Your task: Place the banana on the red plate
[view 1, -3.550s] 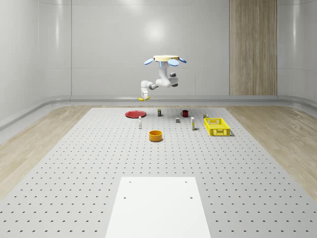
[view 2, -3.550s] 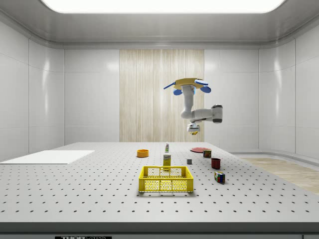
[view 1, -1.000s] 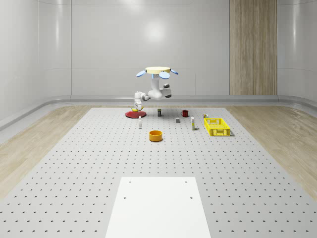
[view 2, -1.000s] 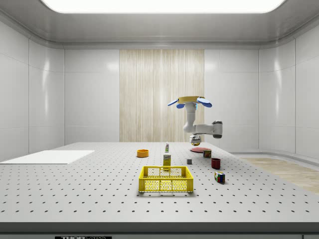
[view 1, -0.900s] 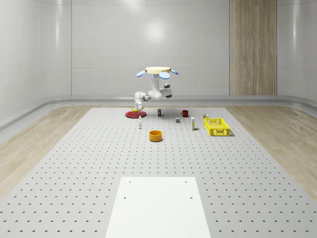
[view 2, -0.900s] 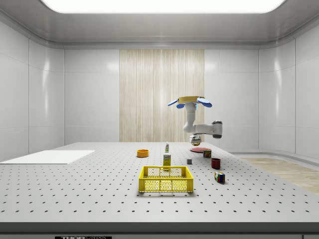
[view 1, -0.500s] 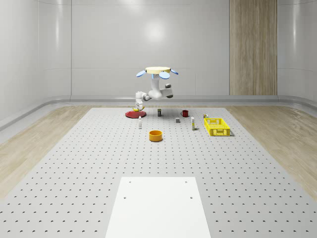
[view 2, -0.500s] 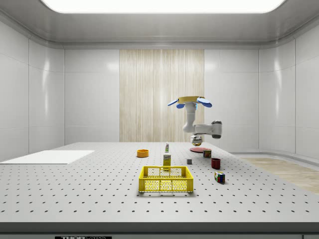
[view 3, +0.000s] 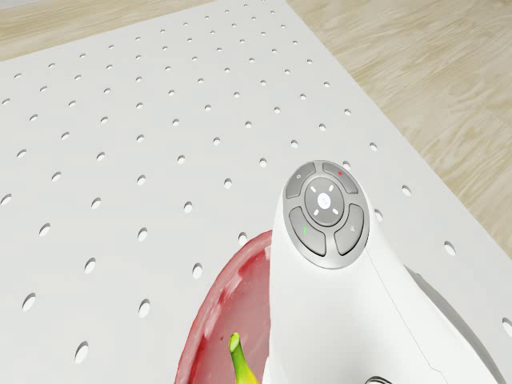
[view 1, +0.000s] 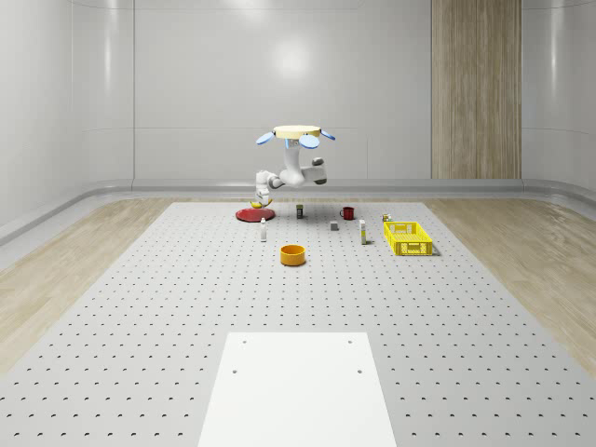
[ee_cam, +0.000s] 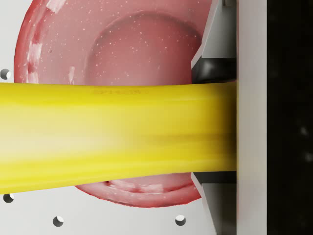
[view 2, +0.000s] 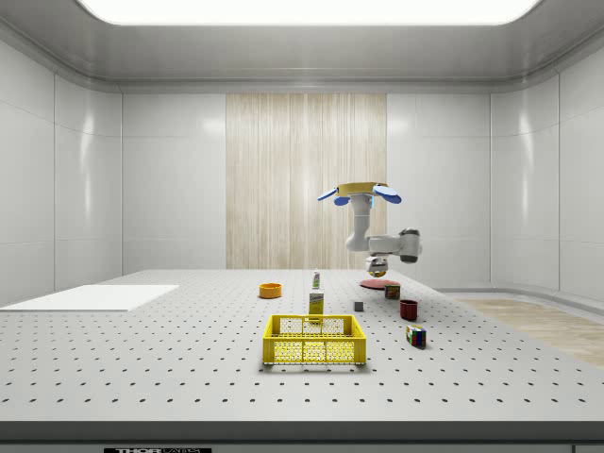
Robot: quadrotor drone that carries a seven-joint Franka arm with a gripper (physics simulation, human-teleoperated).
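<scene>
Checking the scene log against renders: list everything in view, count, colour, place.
banana: 1, yellow, in the gripper over the red plate
red plate: 1, red, far end of the table
orange bowl: 1, orange, mid table
yellow basket: 1, yellow, whole-scene view's right
dark red mug: 1, near the far edge
table: 1, white, perforated
white mat: 1, near end
drone: 1, hovers by the plate
gripper: 1, white, just above the plate

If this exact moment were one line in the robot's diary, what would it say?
drone: hovering beside red plate | gripper: shut on banana, above plate | banana: not yet released
</scene>
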